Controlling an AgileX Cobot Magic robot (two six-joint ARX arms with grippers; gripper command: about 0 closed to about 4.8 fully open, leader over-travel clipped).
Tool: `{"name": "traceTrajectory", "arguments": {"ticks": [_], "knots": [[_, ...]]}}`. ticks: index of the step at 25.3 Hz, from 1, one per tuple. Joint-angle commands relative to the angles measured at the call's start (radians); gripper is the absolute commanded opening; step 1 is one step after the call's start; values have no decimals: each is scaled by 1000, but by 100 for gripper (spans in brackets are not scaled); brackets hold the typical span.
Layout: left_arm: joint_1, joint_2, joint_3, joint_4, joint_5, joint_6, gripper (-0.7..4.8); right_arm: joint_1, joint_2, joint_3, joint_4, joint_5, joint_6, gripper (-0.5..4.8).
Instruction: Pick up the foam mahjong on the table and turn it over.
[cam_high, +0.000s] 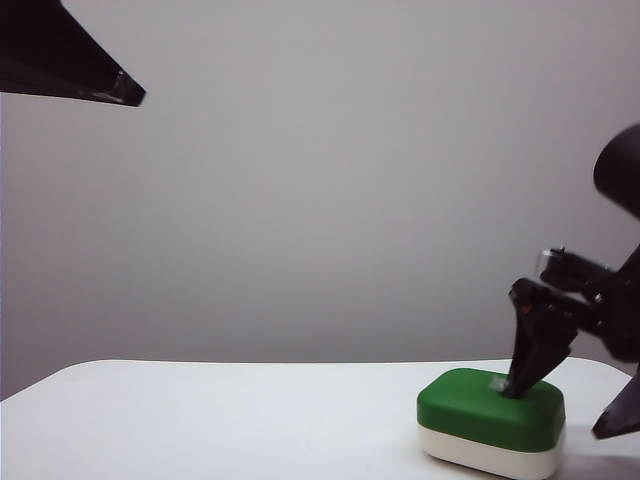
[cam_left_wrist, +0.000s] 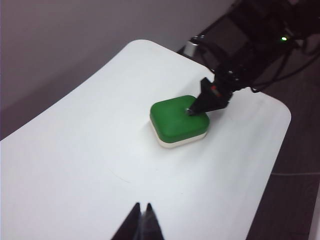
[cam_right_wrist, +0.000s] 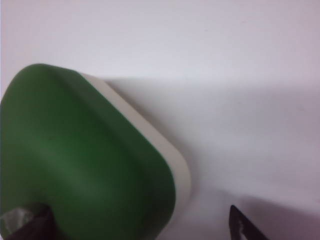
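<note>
The right pincer (cam_right_wrist: 140, 225), spread wide over the foam mahjong (cam_high: 490, 410), should be lowered astride its edge before closing; the left pincer (cam_left_wrist: 142, 220), shut, is kept well apart from the block.

Foam mahjong's (cam_high: 490, 420) character face hidden.

— What is there in the background?

— A plain grey wall (cam_high: 320, 180), bare and evenly lit, fills most of the exterior view. The left wrist view shows the same wall as a darker grey-purple surface.

— And lower down?

— A dark floor (cam_left_wrist: 300, 210) along one side in the left wrist view. A thin pale cable (cam_left_wrist: 297, 173) lies across it.

— Anything else?

— A tangle of dark cables (cam_left_wrist: 300, 47) at the far end, and among them a small green indicator light (cam_left_wrist: 284, 38), lit. Near it sits a small silvery object (cam_left_wrist: 189, 48), too blurred to name.

— Can you tell what the light belongs to?

— No, the housing around it is too dark.
</note>
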Motion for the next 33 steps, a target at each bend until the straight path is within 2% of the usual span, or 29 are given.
{"name": "traceTrajectory", "arguments": {"ticks": [1, 2, 3, 4, 5, 7, 10, 13, 19, 22, 23, 24, 25, 26, 30, 33], "knots": [[-53, -2, 5, 20, -85, 8, -5, 5, 83, 2, 82, -77, 64, 306], [-61, -2, 5, 22, -98, 8, -5, 5, 100, 2, 95, -92, 68, 254], [-68, 0, 5, 26, -101, 8, -5, 5, 117, 3, 110, -108, 74, 152], [-68, 2, 5, 29, -101, 7, -5, 5, 119, 3, 116, -108, 74, 101], [-68, 5, 5, 29, -101, 7, -5, 5, 117, 4, 126, -113, 74, 24], [-68, 12, 5, 32, -101, 6, -5, 4, 109, 6, 145, -125, 74, -6], [-68, 21, 5, 33, -101, 0, -5, 5, 76, 10, 145, -108, 53, -5], [-68, 24, 5, 33, -116, -1, -5, 6, 11, 10, 124, -23, 1, -5], [-68, 24, 5, 35, -188, -2, -5, 36, -121, 11, 54, 236, -188, -5], [-68, 24, 5, 40, -200, -4, -5, 98, -159, 11, 27, 401, -306, -5], [-68, 24, 5, 47, -212, -4, -5, 154, -164, 11, 25, 520, -365, -5], [-68, 24, 5, 50, -221, -4, -5, 182, -161, 11, 26, 582, -394, -5], [-68, 24, 5, 55, -225, -8, -5, 238, -151, 11, 35, 693, -449, -5], [-68, 24, 5, 57, -232, -21, -5, 273, -142, 11, 47, 745, -492, -5], [-68, 24, 5, 59, -240, -27, -6, 368, -102, 11, 106, 893, -610, -5], [-68, 24, 5, 59, -240, -33, -6, 426, -61, 19, 118, 939, -653, -5]]}}
